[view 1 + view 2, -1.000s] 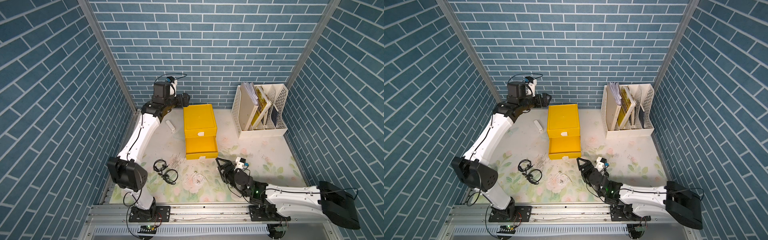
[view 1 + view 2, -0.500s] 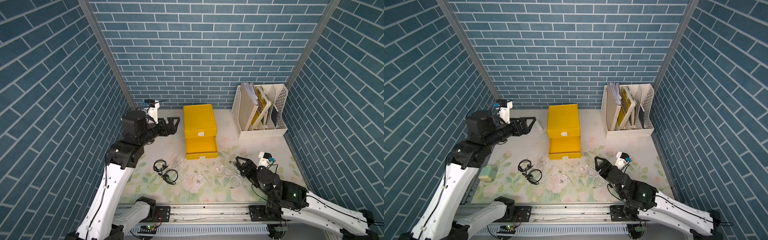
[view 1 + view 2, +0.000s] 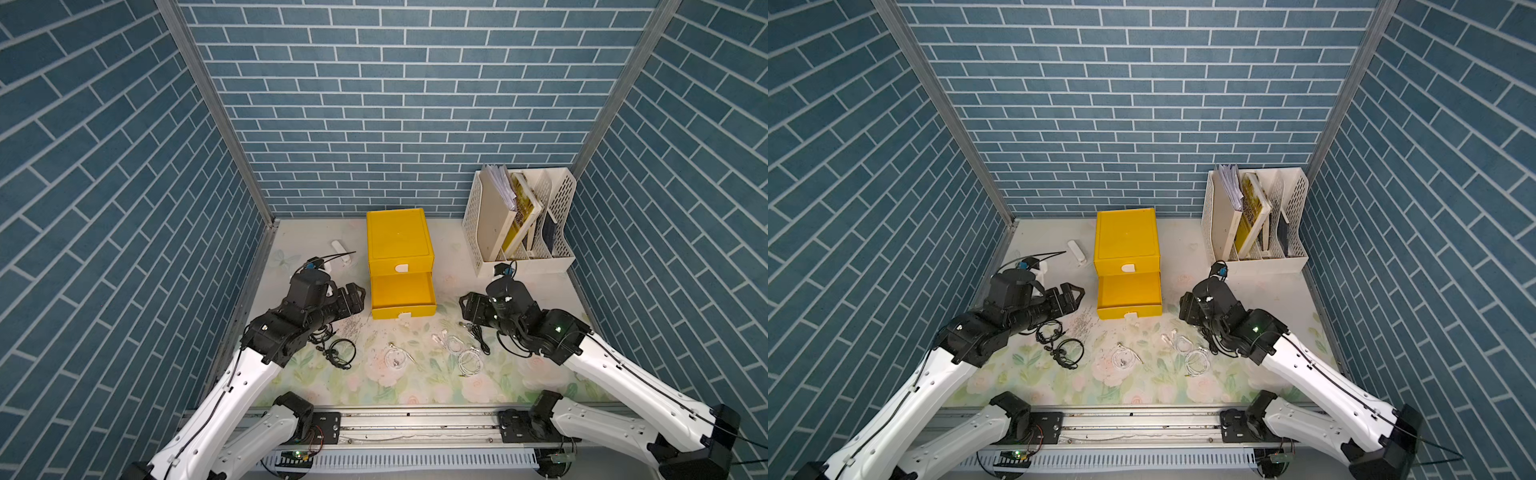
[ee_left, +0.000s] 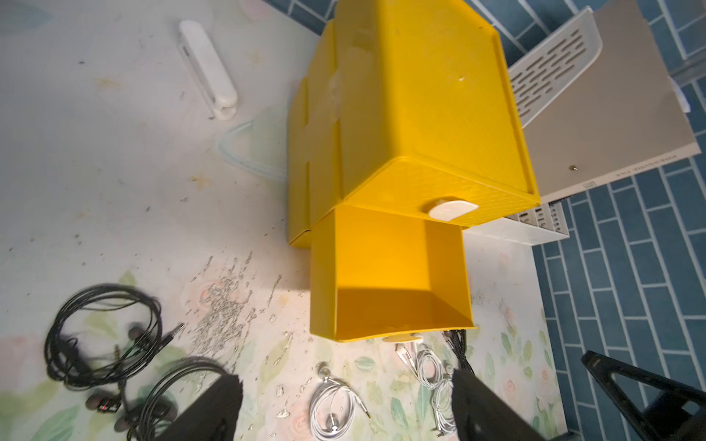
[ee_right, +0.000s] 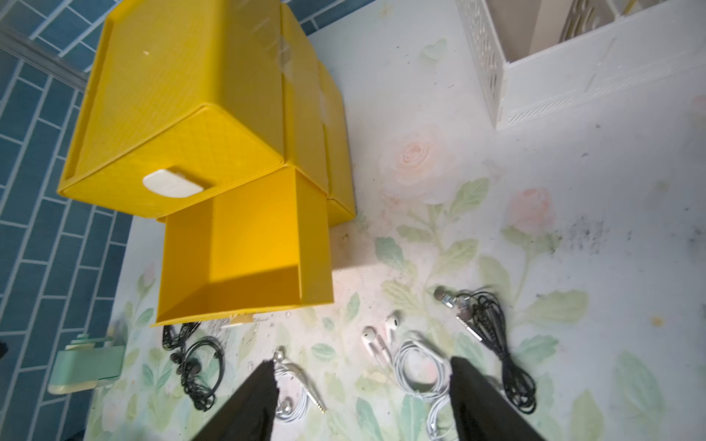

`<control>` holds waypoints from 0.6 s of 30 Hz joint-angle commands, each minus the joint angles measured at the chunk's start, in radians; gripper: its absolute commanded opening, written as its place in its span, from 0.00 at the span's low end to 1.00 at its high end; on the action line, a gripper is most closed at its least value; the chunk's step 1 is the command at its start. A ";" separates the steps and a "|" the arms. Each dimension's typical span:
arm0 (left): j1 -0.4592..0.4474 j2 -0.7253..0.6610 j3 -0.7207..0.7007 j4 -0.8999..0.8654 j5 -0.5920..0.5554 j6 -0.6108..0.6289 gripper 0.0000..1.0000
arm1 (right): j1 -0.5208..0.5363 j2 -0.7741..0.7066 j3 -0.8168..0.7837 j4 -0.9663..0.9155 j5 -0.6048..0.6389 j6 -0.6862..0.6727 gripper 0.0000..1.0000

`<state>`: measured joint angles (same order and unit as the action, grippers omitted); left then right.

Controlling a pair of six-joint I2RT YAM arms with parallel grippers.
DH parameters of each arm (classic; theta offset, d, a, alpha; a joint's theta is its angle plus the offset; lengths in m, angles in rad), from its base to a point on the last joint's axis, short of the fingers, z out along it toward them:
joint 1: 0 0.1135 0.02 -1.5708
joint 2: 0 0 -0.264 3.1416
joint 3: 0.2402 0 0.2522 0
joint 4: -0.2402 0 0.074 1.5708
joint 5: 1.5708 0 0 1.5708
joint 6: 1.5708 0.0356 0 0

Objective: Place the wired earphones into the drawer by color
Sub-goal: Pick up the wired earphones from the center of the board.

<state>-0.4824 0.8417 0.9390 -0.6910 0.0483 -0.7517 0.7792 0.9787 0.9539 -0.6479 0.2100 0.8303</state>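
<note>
1. Both arms have swung in over the last half second and now flank the open drawer (image 3: 403,311); the earphones lie as before.
2. Black earphones (image 3: 341,353) and white earphones (image 3: 463,353) lie loose on the surface (image 3: 451,253) in front of the drawer, none inside it.
3. The left tool (image 3: 362,298) and right tool (image 3: 463,308) both stand spread and empty.
4. Risk: coils lie just beside each other, so a wide grab could lift two colours. A trailing cable could also snag the drawer's front wall.

No legible text found. Small print along the edge of the grey folder (image 4: 596,114) is too blurred to read.
</note>
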 commanded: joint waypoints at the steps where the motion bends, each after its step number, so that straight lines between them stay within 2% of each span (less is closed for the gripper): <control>1: -0.004 -0.021 -0.040 0.018 -0.048 -0.079 0.89 | -0.102 0.012 0.003 -0.071 -0.131 -0.141 0.73; 4: -0.005 -0.021 -0.120 0.051 -0.022 -0.102 0.89 | -0.176 0.043 -0.011 -0.088 -0.174 -0.192 0.72; 9: -0.004 -0.047 -0.220 0.121 0.016 -0.150 0.88 | -0.189 0.123 -0.038 -0.096 -0.188 -0.244 0.69; 13: -0.004 -0.056 -0.219 0.128 0.014 -0.150 0.87 | -0.189 0.165 -0.111 -0.078 -0.171 -0.247 0.68; 18: -0.005 -0.052 -0.208 0.151 0.026 -0.142 0.86 | -0.189 0.194 -0.173 -0.054 -0.164 -0.246 0.62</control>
<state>-0.4831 0.7929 0.7124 -0.5694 0.0673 -0.8925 0.5934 1.1675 0.7967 -0.6968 0.0414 0.6159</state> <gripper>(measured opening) 0.867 0.627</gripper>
